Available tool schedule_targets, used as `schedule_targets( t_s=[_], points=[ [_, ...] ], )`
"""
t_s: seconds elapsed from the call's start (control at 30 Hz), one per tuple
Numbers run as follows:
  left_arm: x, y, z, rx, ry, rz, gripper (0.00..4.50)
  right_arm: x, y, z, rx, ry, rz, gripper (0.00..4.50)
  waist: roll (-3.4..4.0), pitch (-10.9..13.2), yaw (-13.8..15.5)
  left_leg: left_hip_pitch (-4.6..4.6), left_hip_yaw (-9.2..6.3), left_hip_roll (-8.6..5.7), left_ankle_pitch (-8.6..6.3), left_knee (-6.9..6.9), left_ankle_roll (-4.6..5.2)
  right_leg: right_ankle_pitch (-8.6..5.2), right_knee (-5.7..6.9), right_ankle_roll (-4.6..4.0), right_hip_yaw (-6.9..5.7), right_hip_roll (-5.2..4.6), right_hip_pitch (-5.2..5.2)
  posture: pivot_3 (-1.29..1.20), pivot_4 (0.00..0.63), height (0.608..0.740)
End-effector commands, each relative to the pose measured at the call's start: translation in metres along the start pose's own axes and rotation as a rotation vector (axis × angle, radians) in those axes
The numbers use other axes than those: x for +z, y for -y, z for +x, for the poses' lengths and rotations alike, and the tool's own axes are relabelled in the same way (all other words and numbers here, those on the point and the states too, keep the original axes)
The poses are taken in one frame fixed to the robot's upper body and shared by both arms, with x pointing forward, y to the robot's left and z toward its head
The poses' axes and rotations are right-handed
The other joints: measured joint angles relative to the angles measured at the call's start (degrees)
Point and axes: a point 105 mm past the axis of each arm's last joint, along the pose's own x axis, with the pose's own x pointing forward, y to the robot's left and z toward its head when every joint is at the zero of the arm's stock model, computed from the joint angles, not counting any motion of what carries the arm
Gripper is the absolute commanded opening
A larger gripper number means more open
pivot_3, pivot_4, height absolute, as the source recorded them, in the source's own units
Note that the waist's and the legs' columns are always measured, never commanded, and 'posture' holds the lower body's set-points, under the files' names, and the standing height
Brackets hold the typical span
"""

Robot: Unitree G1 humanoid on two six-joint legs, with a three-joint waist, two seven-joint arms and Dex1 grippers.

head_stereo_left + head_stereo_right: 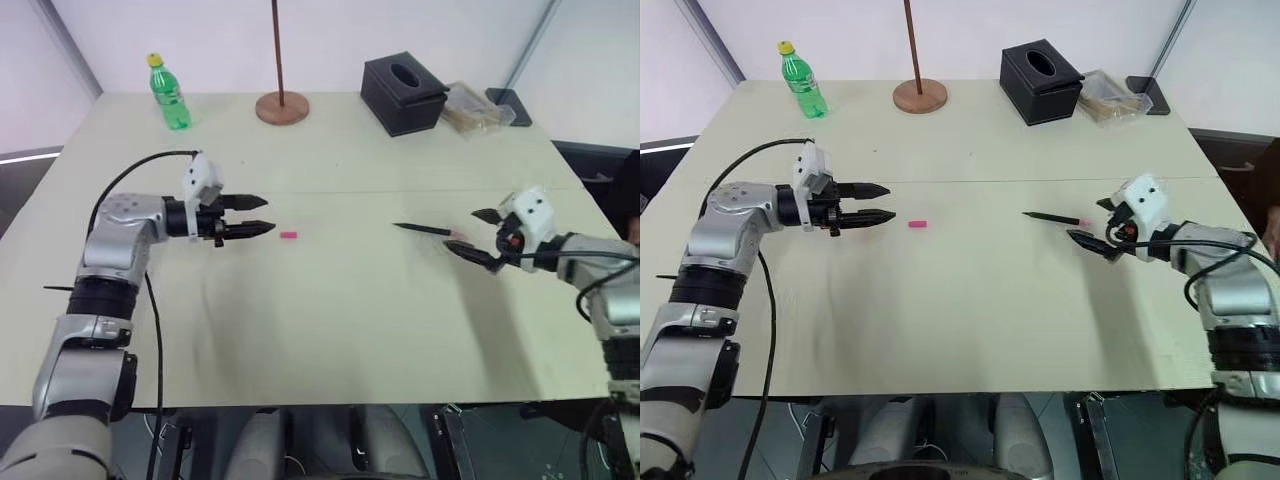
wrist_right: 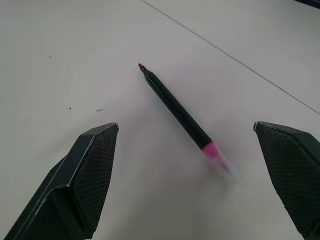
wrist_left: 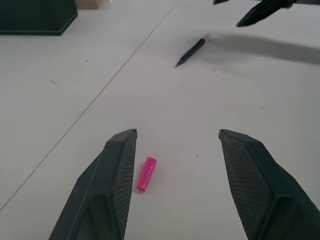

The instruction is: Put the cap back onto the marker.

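The small pink cap (image 1: 289, 235) lies on the table, a short way in front of my left gripper (image 1: 262, 215), which is open and empty. In the left wrist view the cap (image 3: 146, 174) rests close to one of the fingers (image 3: 107, 185). The thin black marker (image 1: 424, 229) lies flat right of centre, its pink end toward my right gripper (image 1: 475, 236). That gripper is open, just short of the marker, holding nothing. In the right wrist view the marker (image 2: 177, 111) lies slantwise between the spread fingers (image 2: 82, 180).
At the table's far side stand a green bottle (image 1: 169, 92), a wooden pole on a round base (image 1: 282, 104), a black tissue box (image 1: 403, 94) and a clear packet (image 1: 475, 108). A seam (image 1: 400, 191) crosses the tabletop.
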Motion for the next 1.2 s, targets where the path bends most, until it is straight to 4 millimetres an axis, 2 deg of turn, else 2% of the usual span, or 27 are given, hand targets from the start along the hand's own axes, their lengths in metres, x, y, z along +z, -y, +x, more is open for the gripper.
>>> schedule_targets(
  t_s=[0.03, 0.23, 0.43, 0.67, 0.97, 1.2],
  points=[
    [0.018, -0.004, -0.005, 0.028, 0.045, 0.064, 2.71, 0.011, 0.003, 0.012, 0.027, 0.022, -0.093, 4.5, 0.0, 0.0, 0.02, 0.0, 0.0, 0.0, 0.0, 0.0, 0.0, 0.0, 0.0, 0.0, 0.0, 0.0, 0.0, 0.0, 0.15, 0.74],
    [0.025, 0.005, -0.011, -0.027, 0.022, 0.101, 2.71, 0.016, 0.007, 0.037, 0.085, 0.003, -0.164, 4.5, 0.03, 0.02, -0.12, 0.0, 0.0, -0.01, 0.01, 0.0, -0.01, 0.0, 0.0, 0.0, 0.0, -0.01, -0.01, 0.0, 0.15, 0.74],
    [0.032, 0.004, -0.015, -0.022, 0.016, 0.118, 2.71, 0.009, 0.011, 0.049, 0.159, -0.049, -0.182, 4.5, 0.1, 0.06, 0.0, 0.0, -0.01, -0.03, 0.01, -0.01, -0.03, 0.0, 0.01, 0.0, 0.0, -0.01, -0.01, 0.0, 0.15, 0.74],
    [0.034, 0.007, -0.018, 0.006, 0.034, 0.112, 2.71, -0.003, 0.018, 0.048, 0.188, -0.106, -0.098, 4.5, 0.15, 0.1, -0.18, 0.0, -0.01, -0.03, 0.02, 0.0, -0.03, 0.0, 0.01, 0.0, 0.01, -0.02, -0.02, 0.0, 0.15, 0.74],
    [0.033, 0.009, -0.022, 0.05, 0.047, 0.095, 2.71, 0.002, 0.02, 0.052, 0.175, -0.063, -0.085, 4.5, 0.18, 0.12, -0.21, 0.0, -0.02, -0.02, 0.03, -0.01, -0.06, 0.0, 0.05, 0.0, 0.01, -0.01, -0.03, 0.0, 0.15, 0.74],
    [0.032, 0.009, -0.018, 0.056, 0.057, 0.087, 2.71, 0.004, 0.018, 0.055, 0.176, -0.051, -0.064, 4.5, 0.19, 0.12, -0.2, 0.0, -0.01, -0.03, 0.04, 0.0, -0.07, 0.0, 0.05, 0.0, 0.02, -0.02, -0.03, 0.0, 0.15, 0.74]
  ],
)
